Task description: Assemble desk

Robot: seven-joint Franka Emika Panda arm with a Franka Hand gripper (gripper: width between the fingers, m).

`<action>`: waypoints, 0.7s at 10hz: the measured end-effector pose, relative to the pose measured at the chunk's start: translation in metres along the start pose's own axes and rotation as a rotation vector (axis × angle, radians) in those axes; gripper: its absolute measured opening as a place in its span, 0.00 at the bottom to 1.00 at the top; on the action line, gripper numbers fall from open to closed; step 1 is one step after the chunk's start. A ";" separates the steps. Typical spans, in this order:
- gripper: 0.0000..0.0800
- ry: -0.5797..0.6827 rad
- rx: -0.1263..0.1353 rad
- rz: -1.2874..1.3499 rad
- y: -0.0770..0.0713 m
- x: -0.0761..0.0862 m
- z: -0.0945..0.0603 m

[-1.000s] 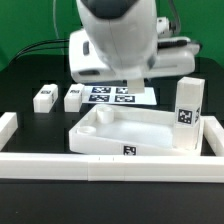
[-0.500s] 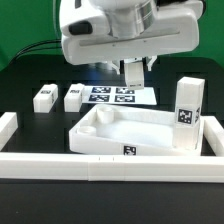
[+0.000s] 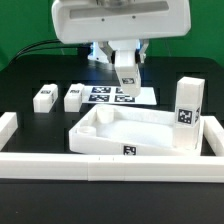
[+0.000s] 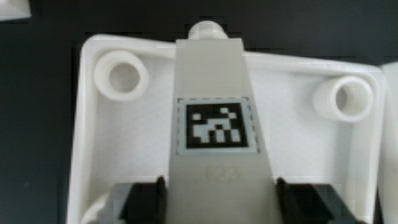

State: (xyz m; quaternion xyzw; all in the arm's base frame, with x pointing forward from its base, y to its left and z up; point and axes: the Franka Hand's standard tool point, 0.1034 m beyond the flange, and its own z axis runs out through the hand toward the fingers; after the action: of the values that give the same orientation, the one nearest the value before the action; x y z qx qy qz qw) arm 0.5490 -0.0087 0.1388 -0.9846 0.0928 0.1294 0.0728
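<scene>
The white desk top (image 3: pixel 100 143), a rimmed tray with a tag on its front wall, lies in the middle of the table. My gripper (image 3: pixel 122 60) is shut on a white tagged leg (image 3: pixel 126 82) and holds it tilted in the air above the far rim of the desk top. In the wrist view the leg (image 4: pixel 217 100) runs between my fingers (image 4: pixel 139 203), with the desk top (image 4: pixel 103 150) and two of its round corner sockets (image 4: pixel 121 73) (image 4: pixel 350 97) below it. Two legs (image 3: pixel 44 97) (image 3: pixel 73 97) lie at the exterior view's left. Another leg (image 3: pixel 189 115) stands upright at its right.
The marker board (image 3: pixel 100 95) lies behind the desk top, under the held leg. Low white border walls run along the front (image 3: pixel 100 166), the exterior view's left (image 3: pixel 8 128) and its right (image 3: pixel 213 135). The tabletop is black.
The arm has risen and drawn back. Its body no longer covers the middle, and the gripper with the leg now shows above the marker board.
</scene>
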 end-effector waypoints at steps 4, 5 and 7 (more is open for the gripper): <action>0.36 0.269 -0.019 -0.003 0.002 0.018 -0.004; 0.36 0.348 -0.019 0.006 0.005 0.020 -0.005; 0.36 0.428 -0.002 0.053 0.020 0.029 -0.013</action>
State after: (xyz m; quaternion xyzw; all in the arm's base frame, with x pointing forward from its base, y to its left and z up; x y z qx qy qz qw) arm 0.5753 -0.0354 0.1410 -0.9869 0.1318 -0.0807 0.0469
